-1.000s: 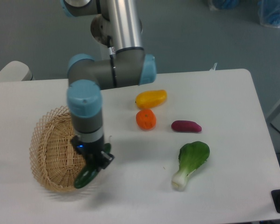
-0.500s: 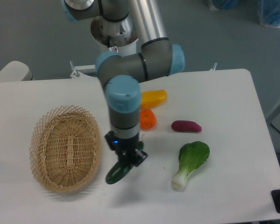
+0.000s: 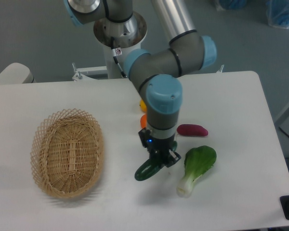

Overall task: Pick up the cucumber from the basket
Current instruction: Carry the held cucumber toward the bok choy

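Note:
My gripper (image 3: 160, 160) is shut on the cucumber (image 3: 147, 170), a slim glossy dark-green piece that hangs tilted down to the left, well above the white table. It is well to the right of the basket (image 3: 67, 153), a light tan oval woven wicker basket lying empty at the table's left. The cucumber's lower end is well clear of the table top.
A bok choy (image 3: 197, 167) lies just right of the gripper. A purple sweet potato (image 3: 192, 130) lies behind it. An orange (image 3: 143, 120) and a yellow piece (image 3: 142, 104) are mostly hidden behind the arm. The table's front edge runs below.
The gripper has carried the cucumber out of the basket and to the right across the table, from the basket's right rim to beside the bok choy. The basket has settled flat.

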